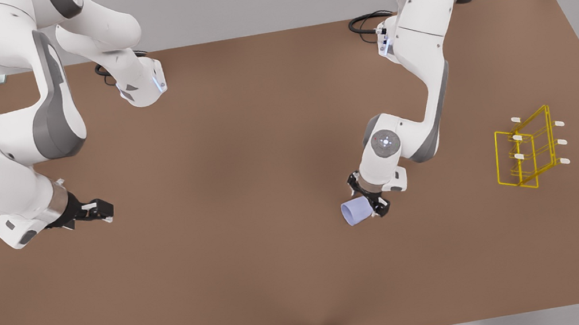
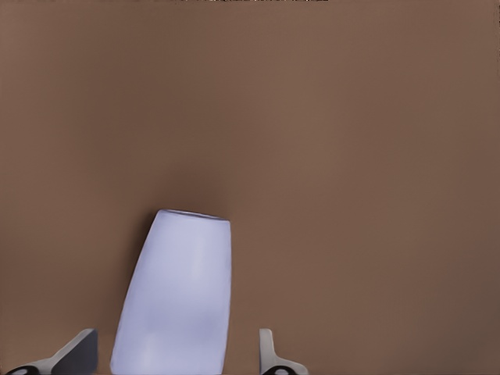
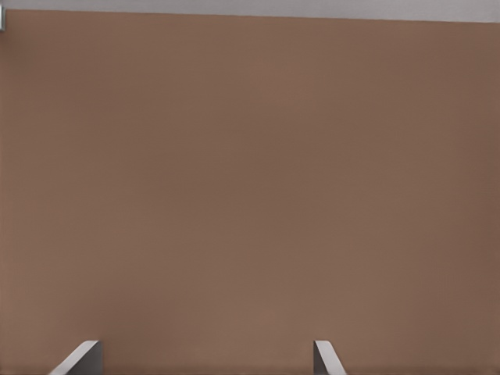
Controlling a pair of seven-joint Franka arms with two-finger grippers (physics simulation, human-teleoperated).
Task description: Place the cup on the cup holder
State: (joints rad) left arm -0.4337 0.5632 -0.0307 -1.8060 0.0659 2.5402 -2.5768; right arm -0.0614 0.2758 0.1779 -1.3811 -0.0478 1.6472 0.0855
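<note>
The left gripper (image 1: 373, 204) has the cup (image 1: 355, 212) between its fingers, not yet closed on it, right of centre on the counter (image 1: 249, 203). Next it must grip the cup and carry it right to the cup holder (image 1: 525, 148). The right gripper (image 1: 97, 211) waits at far left, fingers apart

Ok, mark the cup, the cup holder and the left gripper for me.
cup (image 1: 354, 213), front view, on its side wall.
cup holder (image 1: 525, 148), front view, on the yellow wire frame.
left gripper (image 1: 373, 206), front view, between its fingertips.
</note>
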